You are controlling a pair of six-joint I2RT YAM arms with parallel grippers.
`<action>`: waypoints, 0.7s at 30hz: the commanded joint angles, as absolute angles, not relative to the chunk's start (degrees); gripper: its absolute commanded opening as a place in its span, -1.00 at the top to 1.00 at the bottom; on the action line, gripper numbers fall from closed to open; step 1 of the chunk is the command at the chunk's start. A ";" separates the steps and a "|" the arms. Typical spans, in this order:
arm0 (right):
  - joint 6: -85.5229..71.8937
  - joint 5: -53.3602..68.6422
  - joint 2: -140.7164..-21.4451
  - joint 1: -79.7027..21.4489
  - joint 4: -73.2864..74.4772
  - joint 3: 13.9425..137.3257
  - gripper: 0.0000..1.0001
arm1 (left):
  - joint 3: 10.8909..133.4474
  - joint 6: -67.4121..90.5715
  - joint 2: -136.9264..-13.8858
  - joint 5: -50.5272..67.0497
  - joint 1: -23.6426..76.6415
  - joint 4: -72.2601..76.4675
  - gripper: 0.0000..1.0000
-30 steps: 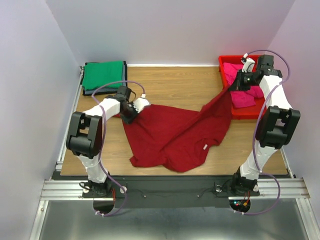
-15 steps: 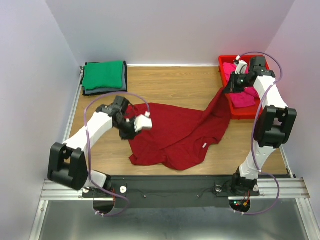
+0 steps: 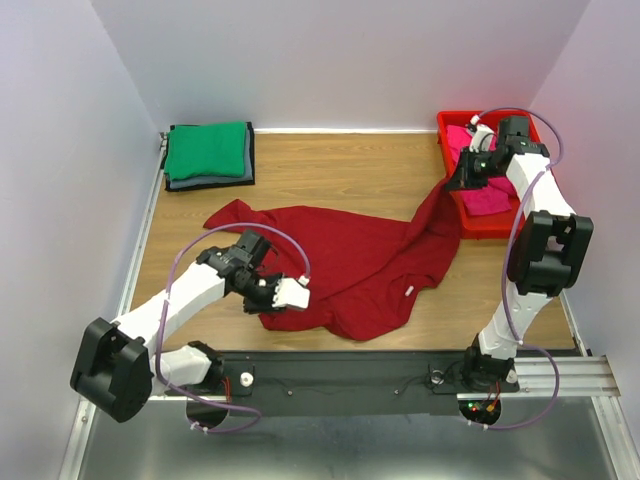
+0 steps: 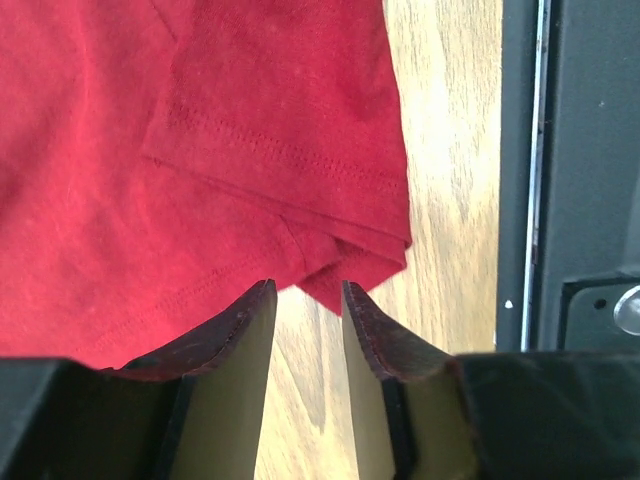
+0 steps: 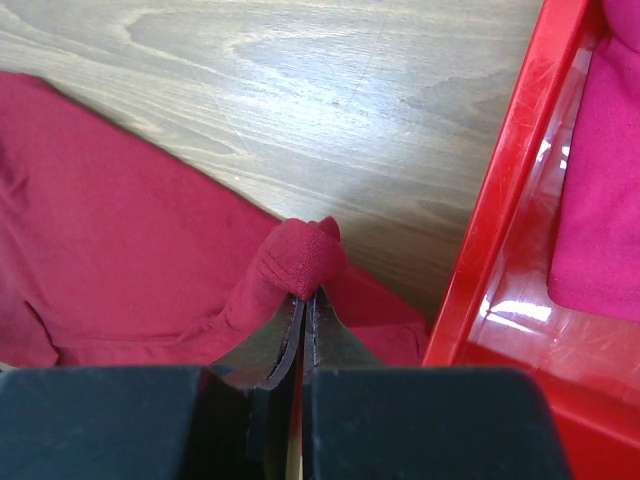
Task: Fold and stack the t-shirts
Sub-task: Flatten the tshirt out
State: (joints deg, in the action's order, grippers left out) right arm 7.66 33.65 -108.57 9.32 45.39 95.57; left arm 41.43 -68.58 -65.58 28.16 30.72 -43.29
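Pale bare walls [image 3: 330,60] close in a wood-grain table [image 3: 340,165] on three sides, and a black rail [image 3: 350,362] runs along its near edge. At the far right corner stands a bright red tray [image 3: 442,125] with a pink t-shirt [image 3: 487,197] crumpled inside. At the far left corner a green t-shirt [image 3: 205,150] lies folded square on a grey t-shirt [image 3: 212,182], of which only a thin border shows. Both piles sit well apart from the cloth in the middle; the tray's left wall is just beside the lifted end of it.

That cloth is the maroon t-shirt [image 3: 350,260], spread loose and creased over the middle of the table, one sleeve reaching toward the left and the lower part near the rail. A small white label [image 3: 409,292] shows on it. Its right side climbs in a long fold to the right pincer [image 3: 450,184], which is clenched on a small bunched nub of the fabric above the table, close to the tray. The left pincer [image 3: 290,293] sits at the shirt's near-left edge, released: its jaws stand apart with bare wood between them and nothing held, the tips just short of a hemmed corner.

Up close the maroon fabric is soft, matte knit with a double row of stitching along the hem. The tray is hard, glossy plastic that throws back bright glints
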 commanded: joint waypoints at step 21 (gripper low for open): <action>7.82 33.13 -106.35 9.14 43.59 95.54 0.99 | 35.95 -67.76 -67.59 22.50 37.00 -36.74 -0.08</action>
State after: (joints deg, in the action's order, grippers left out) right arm 7.68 33.36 -108.53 9.32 45.39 95.57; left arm 36.60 -68.49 -67.61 22.44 36.34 -37.60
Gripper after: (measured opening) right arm 0.022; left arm 0.535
